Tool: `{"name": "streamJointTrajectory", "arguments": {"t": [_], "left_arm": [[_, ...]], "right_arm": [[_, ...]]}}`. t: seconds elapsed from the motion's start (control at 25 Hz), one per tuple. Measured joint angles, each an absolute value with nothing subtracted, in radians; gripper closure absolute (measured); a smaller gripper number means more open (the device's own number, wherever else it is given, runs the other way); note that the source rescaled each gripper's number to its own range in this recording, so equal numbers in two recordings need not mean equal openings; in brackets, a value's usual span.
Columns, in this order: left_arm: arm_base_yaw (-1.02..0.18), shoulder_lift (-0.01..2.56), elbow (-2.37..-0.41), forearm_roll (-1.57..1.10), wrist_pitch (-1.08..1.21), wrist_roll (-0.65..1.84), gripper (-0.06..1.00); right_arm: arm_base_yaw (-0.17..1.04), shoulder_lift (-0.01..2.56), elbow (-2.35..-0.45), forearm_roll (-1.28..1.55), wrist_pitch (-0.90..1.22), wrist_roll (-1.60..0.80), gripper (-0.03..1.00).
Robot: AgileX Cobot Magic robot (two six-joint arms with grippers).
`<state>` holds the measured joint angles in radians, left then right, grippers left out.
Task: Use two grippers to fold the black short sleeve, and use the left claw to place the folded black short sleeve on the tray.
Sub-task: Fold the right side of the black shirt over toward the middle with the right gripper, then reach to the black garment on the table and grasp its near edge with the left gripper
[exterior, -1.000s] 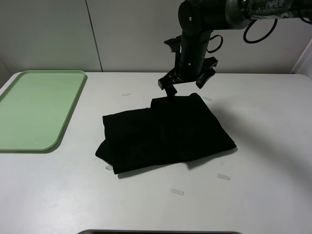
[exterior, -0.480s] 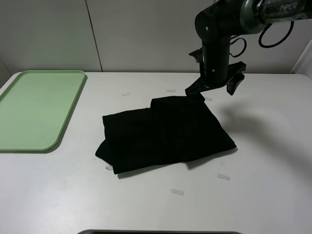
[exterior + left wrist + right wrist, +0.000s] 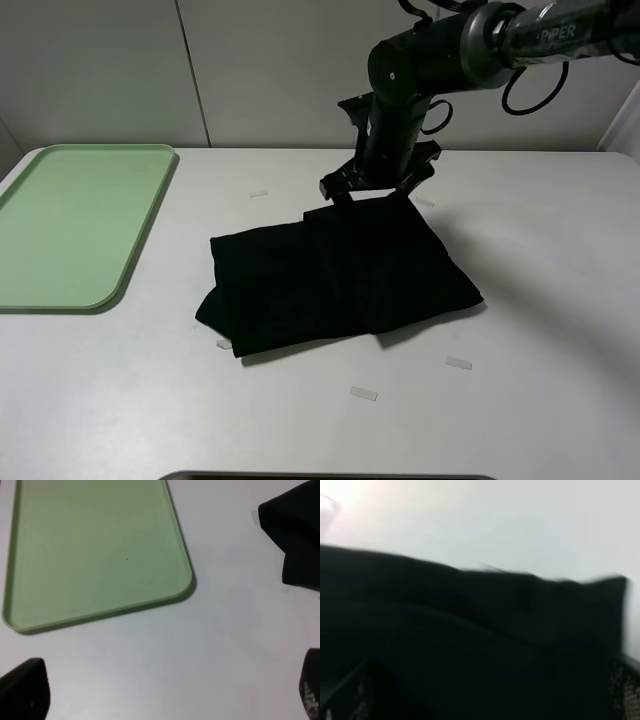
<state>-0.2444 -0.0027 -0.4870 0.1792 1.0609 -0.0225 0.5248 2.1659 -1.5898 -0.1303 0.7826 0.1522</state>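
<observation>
- The black short sleeve (image 3: 340, 275) is lying in the middle of the white worktop (image 3: 540, 400) as a plain black folded bundle, roughly rectangular, its layers showing as uneven edges on the side facing the tray
- The tray (image 3: 70, 225), pale green with rounded corners and a low raised rim, is sitting at the left of the worktop, well apart from the cloth
- The right hand (image 3: 372, 186), on the arm (image 3: 450, 50) lettered "PIPER", is hanging at the bundle's far edge with its jaws spread wide, gripping nothing; I cannot tell whether it is touching the cloth
- Blurred black fabric is filling its wrist view between the fingers (image 3: 625, 685)
- The left hand (image 3: 167, 692) is hovering over bare worktop near a tray corner, jaws wide apart and empty
</observation>
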Motion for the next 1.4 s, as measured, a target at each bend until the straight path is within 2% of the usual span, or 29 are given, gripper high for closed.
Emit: {"name": "streamJointTrajectory", "arguments": {"t": [0.68,0.88,1.04,1.24,1.4], "left_arm": [[-0.244,-0.003,-0.487,0.179,1.061,-0.023,-0.06],[-0.244,-0.003,-0.487,0.180,1.061,-0.023,-0.06],[-0.244,-0.003,-0.487,0.180,1.061,-0.023,-0.06],[-0.244,-0.003,-0.487,0.180,1.061,-0.023,-0.06],[-0.244,-0.003,-0.487,0.180,1.059,-0.023,-0.06]], "right_arm": [[0.561,2.232,-1.589,-0.096,0.593,0.156,-0.03],[0.561,2.185,-1.587,-0.118,0.655,0.156,-0.03],[0.561,2.059,-1.587,-0.189,0.711,0.156,-0.03],[0.535,1.907,-1.584,-0.224,0.883,0.156,-0.03],[0.506,1.762,-1.510,-0.217,0.938,0.156,-0.03]]}}
